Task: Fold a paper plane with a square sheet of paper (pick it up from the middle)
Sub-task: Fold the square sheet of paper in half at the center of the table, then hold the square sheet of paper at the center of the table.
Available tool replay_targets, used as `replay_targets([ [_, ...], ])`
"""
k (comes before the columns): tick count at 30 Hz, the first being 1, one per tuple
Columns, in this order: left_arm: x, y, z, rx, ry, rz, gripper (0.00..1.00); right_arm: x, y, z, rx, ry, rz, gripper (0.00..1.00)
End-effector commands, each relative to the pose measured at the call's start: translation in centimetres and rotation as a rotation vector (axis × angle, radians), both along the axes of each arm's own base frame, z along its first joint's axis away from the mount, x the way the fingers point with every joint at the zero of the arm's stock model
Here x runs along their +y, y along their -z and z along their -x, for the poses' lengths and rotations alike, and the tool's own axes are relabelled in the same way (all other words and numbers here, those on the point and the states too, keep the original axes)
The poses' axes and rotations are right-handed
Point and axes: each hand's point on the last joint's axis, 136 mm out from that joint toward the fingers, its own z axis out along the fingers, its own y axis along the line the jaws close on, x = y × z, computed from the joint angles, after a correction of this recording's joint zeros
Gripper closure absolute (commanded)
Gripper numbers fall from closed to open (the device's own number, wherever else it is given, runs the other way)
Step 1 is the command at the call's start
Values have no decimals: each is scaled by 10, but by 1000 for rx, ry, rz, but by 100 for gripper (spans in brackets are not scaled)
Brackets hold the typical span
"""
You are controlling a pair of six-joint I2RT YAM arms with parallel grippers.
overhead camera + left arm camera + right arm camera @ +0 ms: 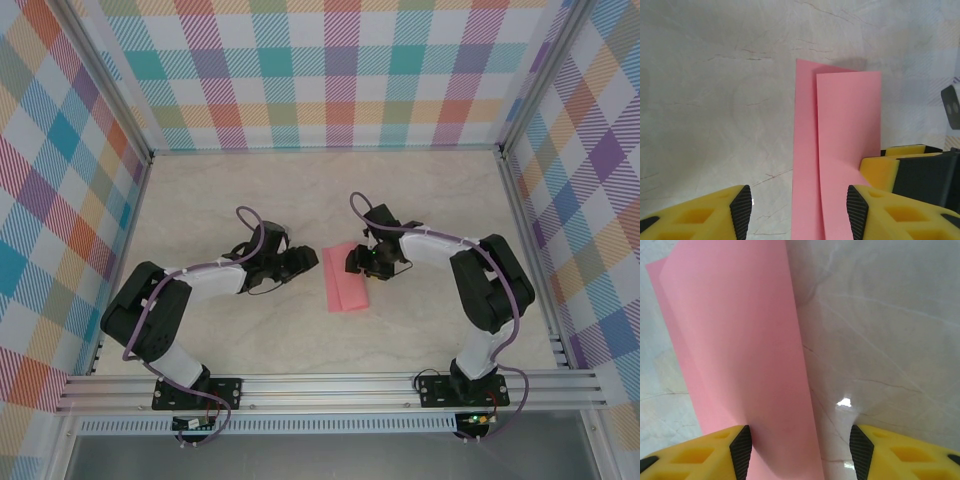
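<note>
Paper (345, 290) lay near the middle of the table (300, 190) in the top view, folded over into a long strip running from 12 to 6 o'clock. Your left gripper (300, 262) sat just beside its 9 o'clock edge. Your right gripper (362, 262) sat over its 2 o'clock edge.

From the left wrist, the jaws of the left gripper stood spread, with nothing pinched. The paper ran up toward 12 o'clock from between the pads, nearer the 3 o'clock pad. The upper layer fell short of the lower one, leaving a band of the lower layer bare along its 9 o'clock side. One of the right gripper's fingers (885, 167) met the upper layer's 3 o'clock edge.

From the right wrist, that gripper's jaws were also spread. The paper's flap lay against the 9 o'clock pad, well apart from the 3 o'clock pad, and it curved as if lifted off the table.

You were, I judge, on the first lengthwise fold, with the crease not yet pressed. The next move called for squaring the upper layer's edge onto the lower one, then pressing along the fold while one gripper pinned the sheet, or it would slide on the smooth table.
</note>
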Motion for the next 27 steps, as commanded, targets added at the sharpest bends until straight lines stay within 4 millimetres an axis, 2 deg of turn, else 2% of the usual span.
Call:
replay_targets([
  [1, -19, -9, -3, -12, 25, 53, 47, 8, 1, 0, -3, -36, 11, 41],
  [10, -34, -6, -3, 4, 50, 77, 56, 16, 7, 1, 14, -25, 33, 40],
  [17, -44, 1, -5, 23, 72, 75, 58, 18, 14, 5, 30, -23, 72, 36],
  [27, -40, 8, -9, 26, 43, 40, 65, 12, 26, 10, 55, 9, 140, 28],
])
